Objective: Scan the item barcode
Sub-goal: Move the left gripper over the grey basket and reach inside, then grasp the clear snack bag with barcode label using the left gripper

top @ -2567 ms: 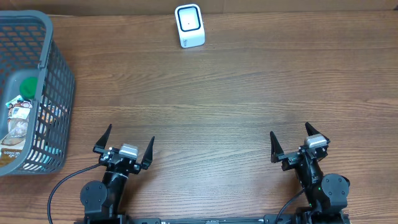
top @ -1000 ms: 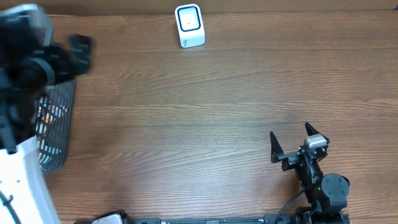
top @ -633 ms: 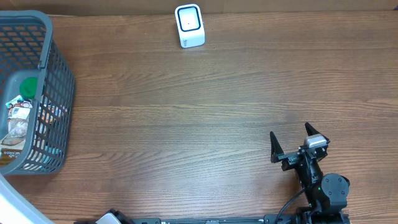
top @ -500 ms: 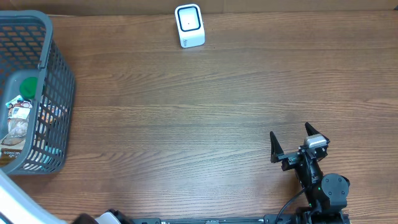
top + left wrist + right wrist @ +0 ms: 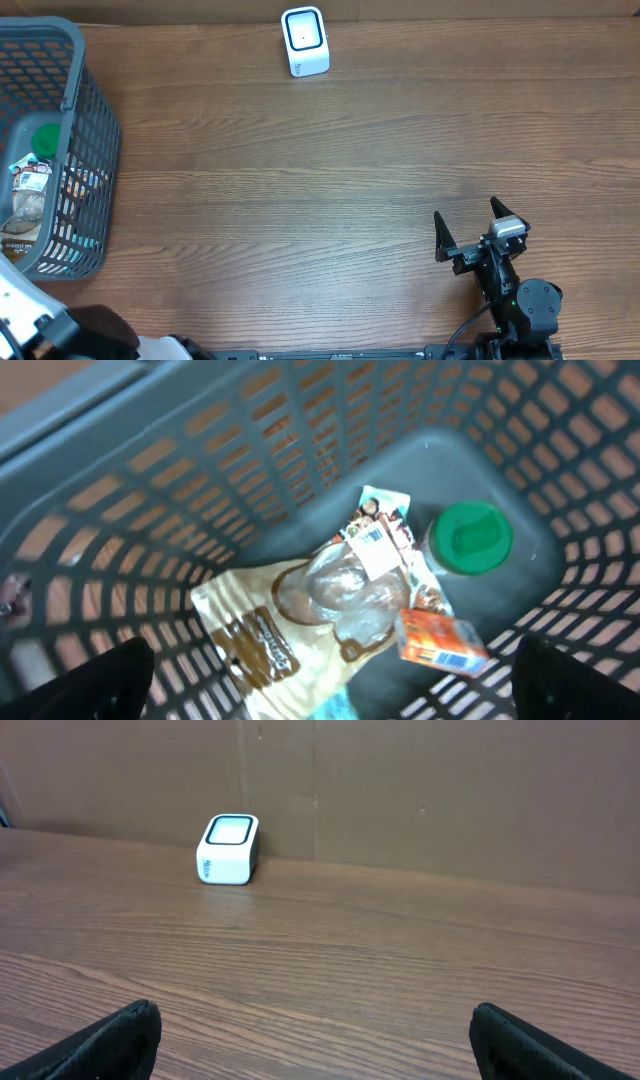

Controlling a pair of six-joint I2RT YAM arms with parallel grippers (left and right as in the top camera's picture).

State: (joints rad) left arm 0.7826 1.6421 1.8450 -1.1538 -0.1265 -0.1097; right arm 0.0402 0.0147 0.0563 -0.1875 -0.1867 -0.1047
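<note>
A grey mesh basket (image 5: 97, 130) at the table's left edge holds several items. In the left wrist view I look down into the basket (image 5: 200, 480). It holds a green-capped jar (image 5: 470, 538), a clear packet with a white label (image 5: 372, 565), a tan and brown bag (image 5: 255, 635) and a small orange box (image 5: 442, 642). My left gripper (image 5: 335, 685) hangs open above them, touching nothing. The white barcode scanner (image 5: 304, 41) stands at the table's far edge, also seen as the scanner (image 5: 230, 848) in the right wrist view. My right gripper (image 5: 466, 210) rests open at the front right.
Part of my left arm (image 5: 60, 335) shows blurred at the overhead view's bottom-left corner. A brown cardboard wall (image 5: 420, 790) runs behind the scanner. Bare wood table (image 5: 320, 180) lies between basket, scanner and right arm.
My left arm has left its rest spot at the front and swung over the basket; it now shows only at the bottom-left corner. The right arm has not moved.
</note>
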